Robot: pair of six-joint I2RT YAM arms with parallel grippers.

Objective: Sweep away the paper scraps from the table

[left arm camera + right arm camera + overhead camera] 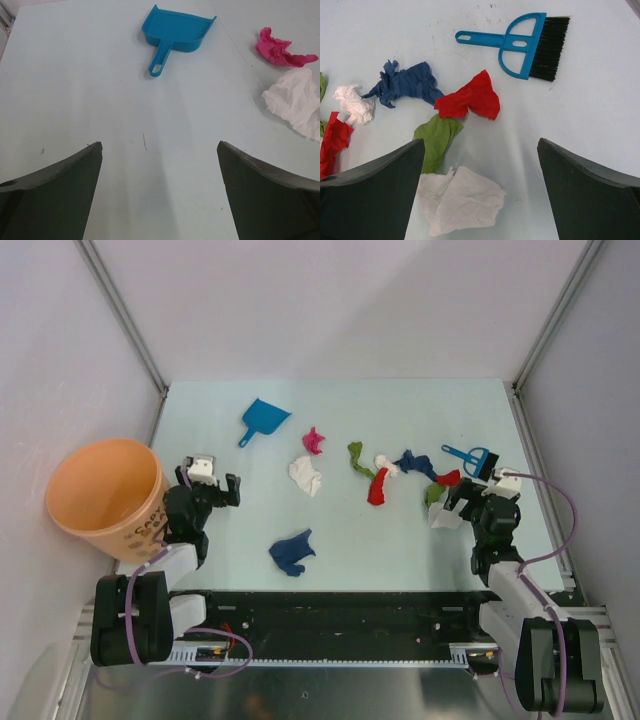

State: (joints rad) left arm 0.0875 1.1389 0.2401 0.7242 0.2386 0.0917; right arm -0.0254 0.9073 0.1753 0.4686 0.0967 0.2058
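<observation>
Our left claw (159, 150) hangs over the table (75, 90) with its jaws spread wide and nothing between them. Well ahead of it lies the blue dustpan (180, 32), its handle pointing back toward the claw. Off to the claw's front right sit a pink scrap (277, 50) and, nearer, a white scrap (297, 102), close to each other and outside the jaws. Our right claw (480, 145) is also wide apart and holds nothing. A crumpled white wad (460, 200) lies low between its fingers, nearer the left one, and meets a green scrap (437, 135) just beyond. Ahead of that we see a red scrap (470, 97) touching a dark blue scrap (407, 85) to its left, then a small white wad (355, 105) farther left. The blue hand brush (530, 45) lies ahead and slightly right, apart from the scraps. From above, an orange bucket (105, 495) stands just left of the left claw.
</observation>
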